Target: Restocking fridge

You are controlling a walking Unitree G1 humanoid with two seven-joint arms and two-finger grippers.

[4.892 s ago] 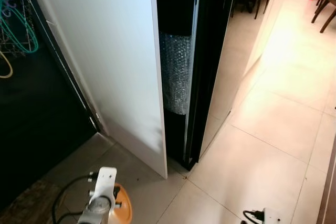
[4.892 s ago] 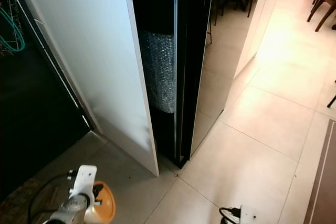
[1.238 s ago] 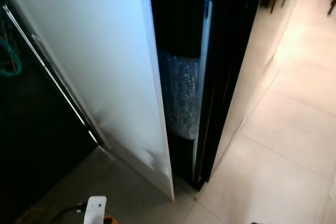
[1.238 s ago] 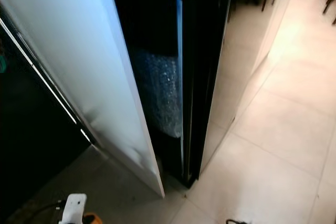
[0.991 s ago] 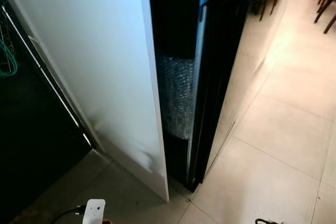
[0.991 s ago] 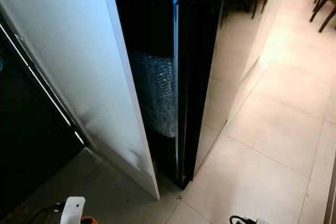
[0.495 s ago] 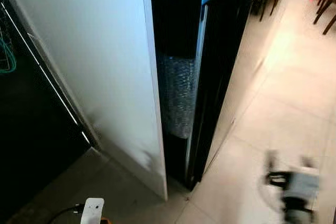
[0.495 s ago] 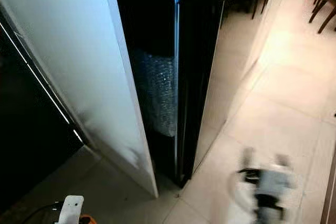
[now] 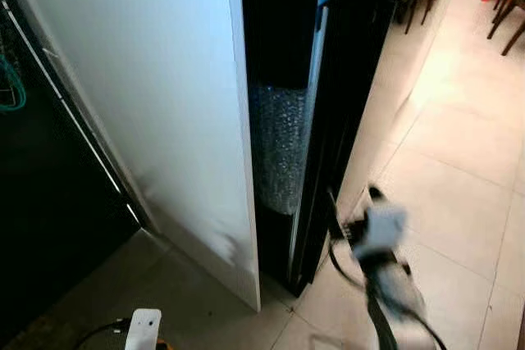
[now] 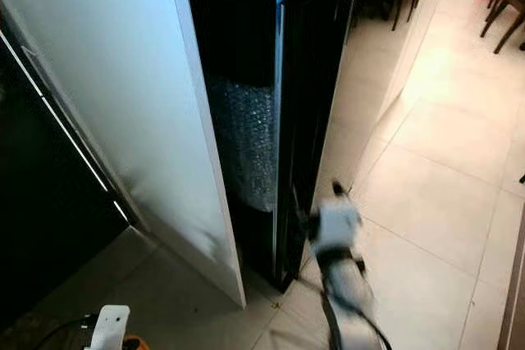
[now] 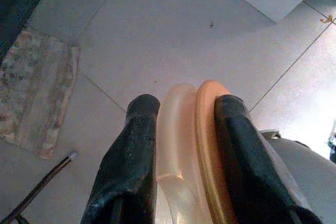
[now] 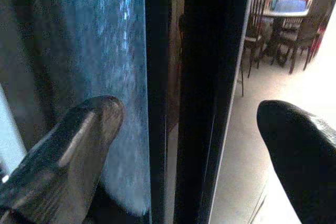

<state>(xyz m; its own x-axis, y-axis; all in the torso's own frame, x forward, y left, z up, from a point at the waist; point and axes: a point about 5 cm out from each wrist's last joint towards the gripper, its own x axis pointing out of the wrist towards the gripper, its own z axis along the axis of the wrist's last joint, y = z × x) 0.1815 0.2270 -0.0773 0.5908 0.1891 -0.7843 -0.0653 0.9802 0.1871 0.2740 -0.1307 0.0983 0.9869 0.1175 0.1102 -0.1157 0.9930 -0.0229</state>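
Right gripper (image 12: 189, 145), fingers spread wide, sits at the black fridge door (image 9: 344, 104) edge, centre-right of the head view, arm motion-blurred; door edge between the two fingers in wrist view. Left gripper (image 11: 181, 124), low at lower left, is clamped on a translucent orange-lidded container (image 11: 191, 145). Bubble wrap (image 9: 279, 145) shows in the dark gap beside the white panel (image 9: 156, 96). Tiled floor (image 9: 459, 170), dining chairs (image 12: 294, 24) beyond.

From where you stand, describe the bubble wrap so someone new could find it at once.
Start at the tall white door on the left, then the glossy black door beside it. In the dark gap between them stands the bubble wrap, partway up. It is the sole silvery, dimpled surface there; the open right gripper straddles the black door's edge nearby.
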